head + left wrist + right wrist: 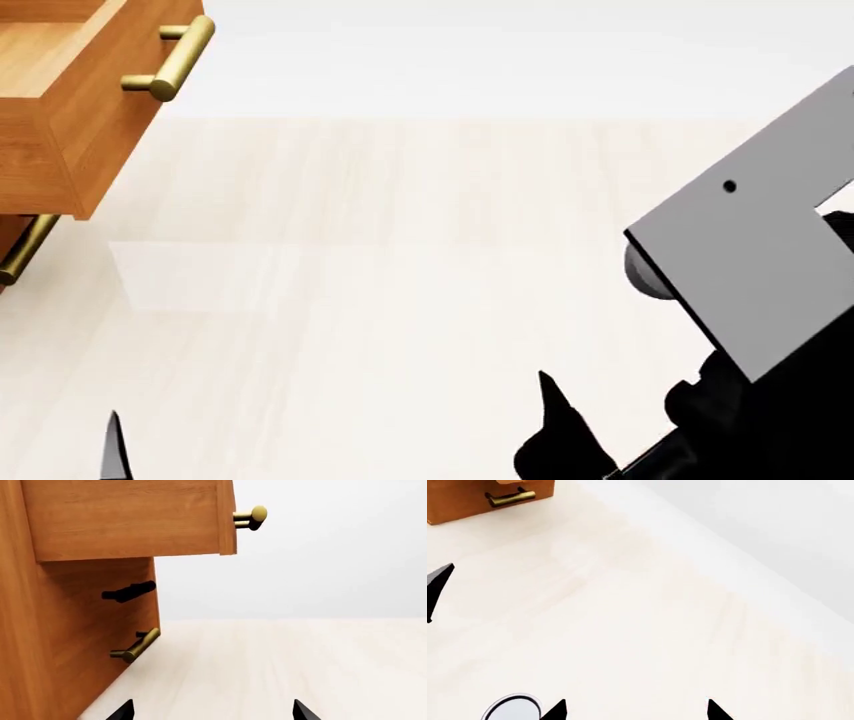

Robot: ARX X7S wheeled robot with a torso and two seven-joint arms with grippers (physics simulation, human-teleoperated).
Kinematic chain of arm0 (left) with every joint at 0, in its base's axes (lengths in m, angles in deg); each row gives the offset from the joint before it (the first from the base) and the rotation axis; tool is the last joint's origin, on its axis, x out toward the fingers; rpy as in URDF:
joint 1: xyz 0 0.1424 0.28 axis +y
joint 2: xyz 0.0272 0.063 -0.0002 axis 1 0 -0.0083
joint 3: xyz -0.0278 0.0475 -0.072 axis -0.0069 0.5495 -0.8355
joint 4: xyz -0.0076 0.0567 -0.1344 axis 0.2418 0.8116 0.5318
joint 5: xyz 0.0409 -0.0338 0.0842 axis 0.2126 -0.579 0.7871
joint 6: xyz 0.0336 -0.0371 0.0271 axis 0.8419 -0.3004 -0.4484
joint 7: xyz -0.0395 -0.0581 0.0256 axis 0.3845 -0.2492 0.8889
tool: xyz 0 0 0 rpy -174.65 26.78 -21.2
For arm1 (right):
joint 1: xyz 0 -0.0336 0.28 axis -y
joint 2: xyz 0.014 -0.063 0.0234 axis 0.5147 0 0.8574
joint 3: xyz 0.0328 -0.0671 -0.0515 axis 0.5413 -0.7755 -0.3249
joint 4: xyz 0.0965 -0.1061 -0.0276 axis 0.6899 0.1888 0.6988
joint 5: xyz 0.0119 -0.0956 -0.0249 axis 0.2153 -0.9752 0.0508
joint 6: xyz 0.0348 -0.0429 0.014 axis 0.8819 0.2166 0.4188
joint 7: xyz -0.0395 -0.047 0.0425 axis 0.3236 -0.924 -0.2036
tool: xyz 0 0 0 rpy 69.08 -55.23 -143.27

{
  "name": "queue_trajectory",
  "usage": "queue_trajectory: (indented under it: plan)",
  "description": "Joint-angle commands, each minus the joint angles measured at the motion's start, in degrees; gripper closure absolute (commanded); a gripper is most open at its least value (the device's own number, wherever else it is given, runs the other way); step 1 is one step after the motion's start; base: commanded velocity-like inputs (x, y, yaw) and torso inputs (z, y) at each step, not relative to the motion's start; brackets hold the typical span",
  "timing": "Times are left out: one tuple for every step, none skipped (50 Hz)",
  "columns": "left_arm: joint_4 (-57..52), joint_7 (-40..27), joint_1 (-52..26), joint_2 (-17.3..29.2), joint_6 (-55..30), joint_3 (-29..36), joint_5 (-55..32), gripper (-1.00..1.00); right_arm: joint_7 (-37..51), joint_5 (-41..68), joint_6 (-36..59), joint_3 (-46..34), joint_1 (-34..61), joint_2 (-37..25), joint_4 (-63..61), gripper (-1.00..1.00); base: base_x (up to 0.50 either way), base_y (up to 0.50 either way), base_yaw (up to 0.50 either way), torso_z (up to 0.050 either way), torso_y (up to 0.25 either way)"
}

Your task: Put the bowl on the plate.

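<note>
a round white dish with a grey rim shows at the right wrist view's bottom left, besides pale bench (400,250) and a wooden drawer unit (67,110) at the head view's upper left, its top drawer (127,517) pulled out. both grippers' jaws stand apart, holding nothing. reaching blind, the left gripper (212,711) risks clipping that drawer.

the drawer cabinet (80,630) looked like warm orange-brown wood with a fine grain and a smooth satin finish, and its open drawer (80,100) showed the same wood. the bar handles (174,55) looked like brushed brass metal with a soft sheen. the bench (400,280) was pale, light-grained wood, smooth and matt. the fingertips (303,711) of the left end effector appeared black and matt. a flat grey panel (761,260) on the right arm looked smooth and matt.
</note>
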Motion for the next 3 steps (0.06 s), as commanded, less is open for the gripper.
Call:
queue_trajectory:
  plan:
    - [4.32,0.76,-0.38,-1.05,3.69,0.45,0.87,-1.00,-2.19,-3.46,-1.43,2.44,0.29,0.35,-2.26,-1.00,0.00,0.00,0.00,0.000,0.000]
    - [4.48,0.77,-0.54,-1.12,3.68,0.49,0.86,-1.00,-2.68,-3.83,-1.78,2.77,0.21,0.31,-2.52,-1.00,0.00,0.00,0.00,0.000,0.000]
    - [4.78,0.81,-0.84,-1.25,3.67,0.54,0.83,-1.00,-2.96,-4.24,-1.92,3.08,0.33,0.37,-2.71,-1.00,0.00,0.00,0.00,0.000,0.000]
